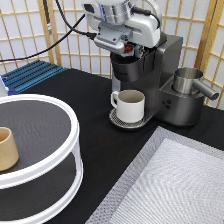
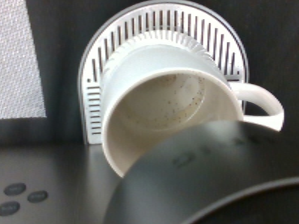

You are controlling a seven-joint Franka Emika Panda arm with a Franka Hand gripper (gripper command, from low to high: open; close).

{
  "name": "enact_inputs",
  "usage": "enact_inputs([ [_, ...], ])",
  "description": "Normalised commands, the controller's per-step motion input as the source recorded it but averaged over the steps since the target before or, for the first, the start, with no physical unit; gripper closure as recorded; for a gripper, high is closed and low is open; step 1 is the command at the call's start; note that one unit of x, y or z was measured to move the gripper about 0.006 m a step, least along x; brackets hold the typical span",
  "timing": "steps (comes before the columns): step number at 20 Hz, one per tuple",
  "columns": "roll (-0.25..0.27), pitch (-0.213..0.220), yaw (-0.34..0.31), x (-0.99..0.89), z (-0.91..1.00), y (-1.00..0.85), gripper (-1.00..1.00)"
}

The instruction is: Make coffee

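A dark grey coffee machine (image 1: 172,65) stands at the exterior view's top right. A white mug (image 1: 131,106) sits upright on its round drip tray (image 1: 116,120), under the black brew head (image 1: 127,65), handle toward the exterior view's left. My gripper (image 1: 127,47) is down on the top of the brew head, right above the mug. The wrist view looks down past the brew head (image 2: 228,175) into the mug (image 2: 161,105), which looks empty with dark specks inside, on the slotted tray (image 2: 161,25). The machine's buttons (image 2: 22,197) show beside it.
A steel pitcher (image 1: 187,80) sits on the machine's right side. A white round two-tier shelf (image 1: 75,132) with a tan cup (image 1: 7,148) fills the exterior view's left. A grey mat (image 1: 175,185) lies at bottom right. A blue rack (image 1: 32,75) and a wooden screen stand behind.
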Motion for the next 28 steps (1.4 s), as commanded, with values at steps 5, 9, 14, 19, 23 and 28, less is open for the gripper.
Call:
enact_inputs([
  [5, 0.001, -0.059, -0.071, -0.28, -0.11, -0.81, -1.0],
  [9, 0.036, -0.006, -0.067, -0.32, 0.53, -0.65, -1.0],
  [14, -0.002, -0.095, -0.089, -0.35, 1.0, 0.41, -1.0],
  [19, -0.069, -0.036, -0.042, 0.04, 1.0, 0.95, -1.0],
  [23, -0.097, 0.028, -0.003, 0.16, 0.96, 1.0, -1.0],
  [28, -0.178, 0.067, -0.036, 0.16, 0.37, 0.87, -1.0],
])
